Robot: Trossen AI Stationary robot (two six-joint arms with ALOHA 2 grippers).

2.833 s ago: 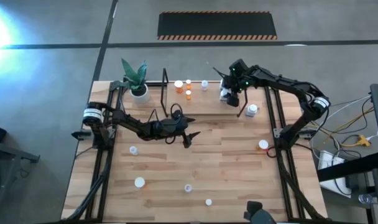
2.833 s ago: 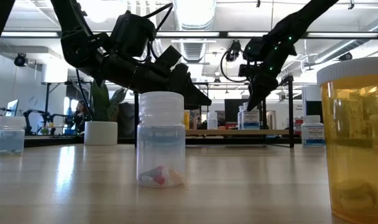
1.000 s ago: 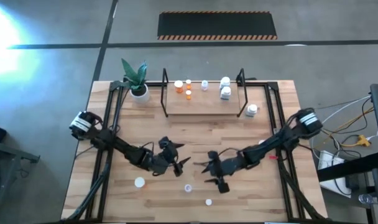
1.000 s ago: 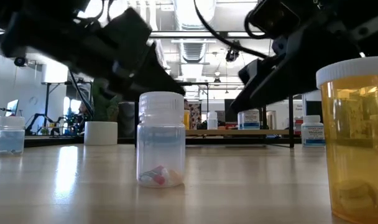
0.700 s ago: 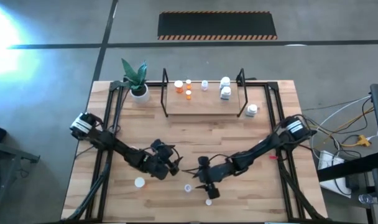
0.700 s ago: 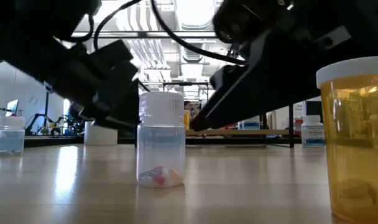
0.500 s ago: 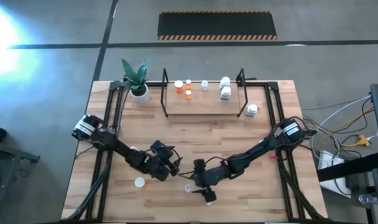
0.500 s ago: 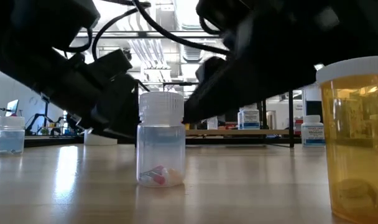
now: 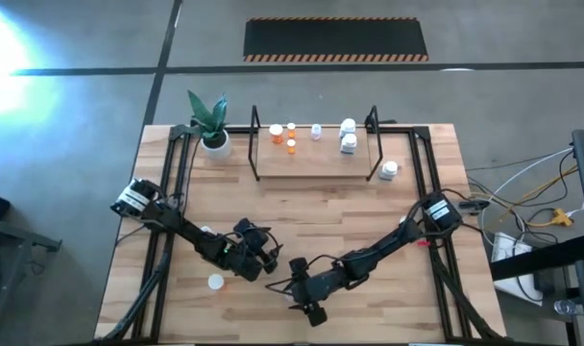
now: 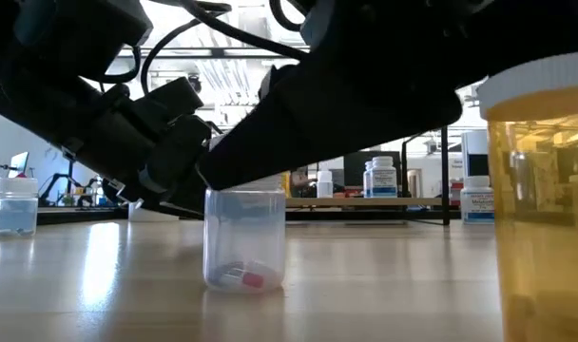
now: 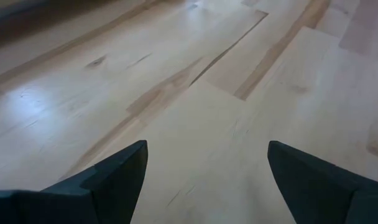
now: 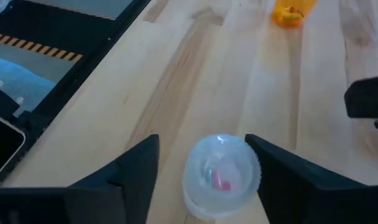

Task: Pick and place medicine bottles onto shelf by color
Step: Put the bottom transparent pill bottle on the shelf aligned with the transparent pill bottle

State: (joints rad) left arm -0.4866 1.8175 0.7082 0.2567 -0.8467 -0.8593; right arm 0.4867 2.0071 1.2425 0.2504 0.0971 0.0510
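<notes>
A clear bottle with a white cap [image 12: 221,174] and pills inside stands upright on the table near its front middle, and it also shows in the low view [image 10: 244,242]. My right gripper [image 12: 201,140] is open and hangs low over it [image 9: 294,288], one finger on each side of the cap. My left gripper [image 9: 270,259] is open and empty just to the left, low over bare wood [image 11: 206,168]. The shelf [image 9: 311,161] at the far side holds orange, clear and white bottles. My right gripper has one finger [image 12: 270,168] right against the rim of the clear bottle's cap [image 12: 254,165]; I cannot tell whether it touches. The other finger [image 12: 136,168] stands apart from the cap. The fingers slant down from above. The bottle stands upright on the table.
An orange bottle [image 10: 541,199] stands close to the front edge. Another orange bottle [image 12: 288,12] with a white cap [image 9: 215,282] is at the front left. A clear bottle [image 10: 15,209] stands at the left, a white bottle [image 9: 389,170] right of the shelf, and a plant pot [image 9: 213,139] at the far left.
My right gripper has swept toward the table's left and near edges and come down over the clear bottle, staying open. The clear bottle has shifted slightly and its pills have moved. The orange bottle at the front now shows larger in the low view.
</notes>
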